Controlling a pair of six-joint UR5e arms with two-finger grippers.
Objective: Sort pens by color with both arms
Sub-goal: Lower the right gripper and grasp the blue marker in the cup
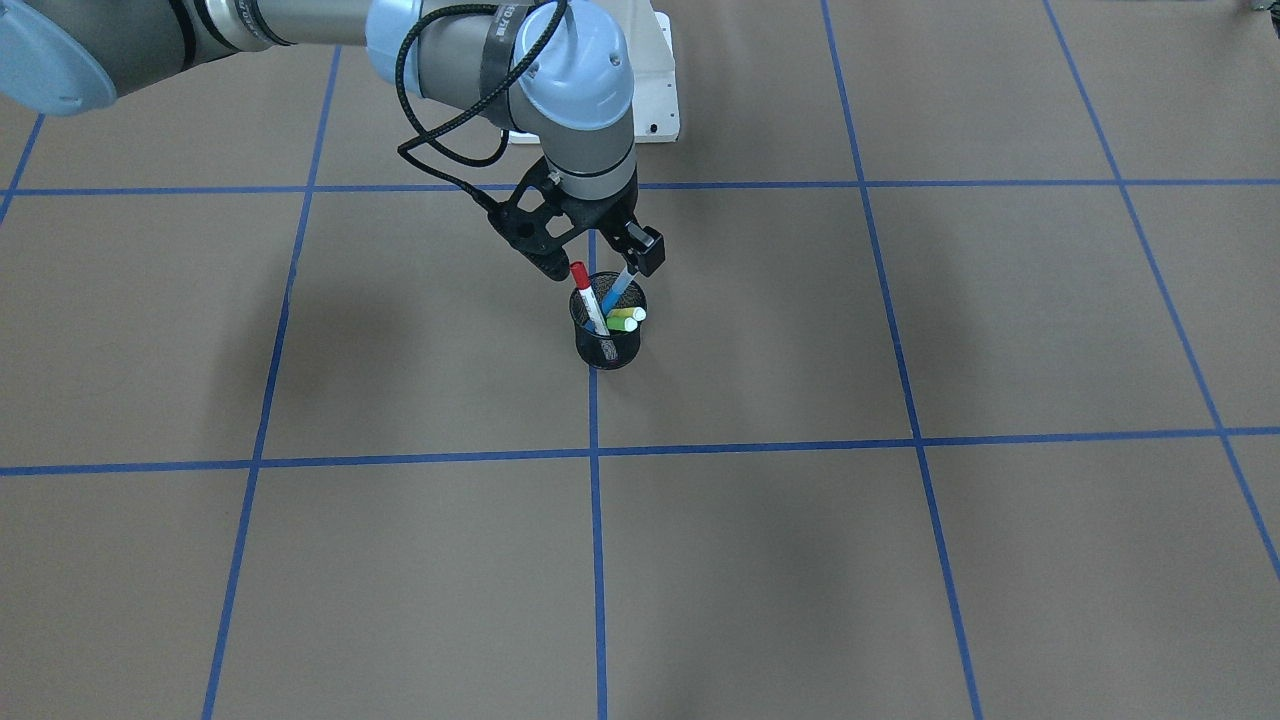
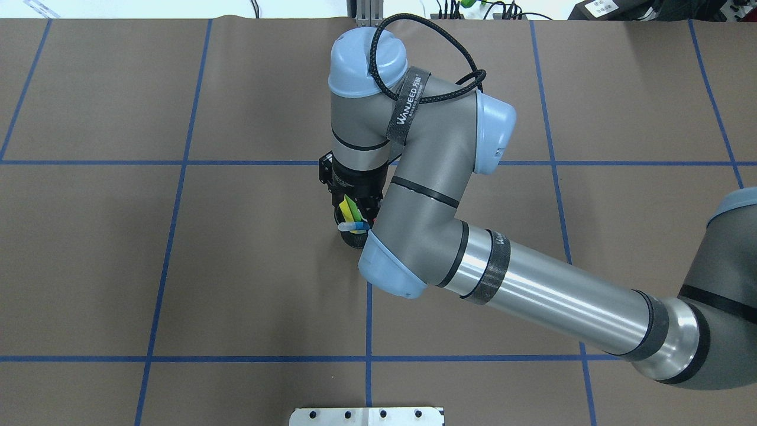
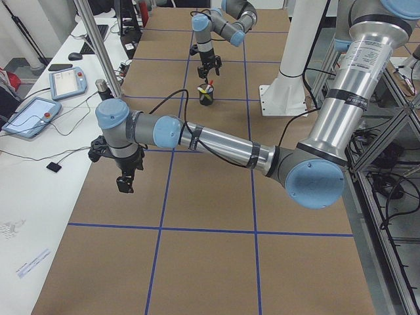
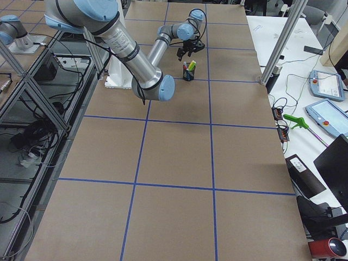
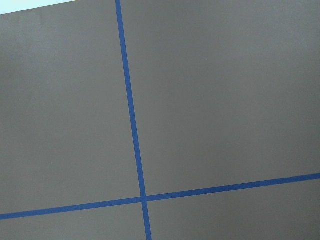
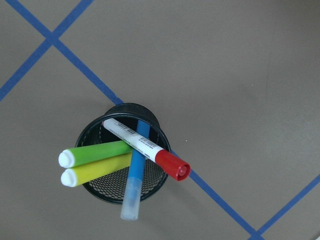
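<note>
Four pens stand in a black mesh cup (image 6: 150, 117) on a blue tape line: a blue one (image 6: 136, 175), a white-barrelled one with a red cap (image 6: 137, 140), a green one (image 6: 95, 152) and a yellow one (image 6: 97, 171). My right gripper (image 1: 597, 262) hangs just above the cup (image 1: 610, 350), open, with its fingers spread either side of the pen tops and holding nothing. My left gripper (image 3: 125, 182) shows only in the exterior left view, high over bare table far from the cup. It is open.
The table is brown paper with a grid of blue tape lines (image 1: 597, 455). The white base pedestal (image 1: 655, 90) stands behind the cup. The right arm's wrist (image 2: 393, 269) overhangs the cup in the overhead view. Tablets and cables lie beyond the table's edge (image 3: 33, 115).
</note>
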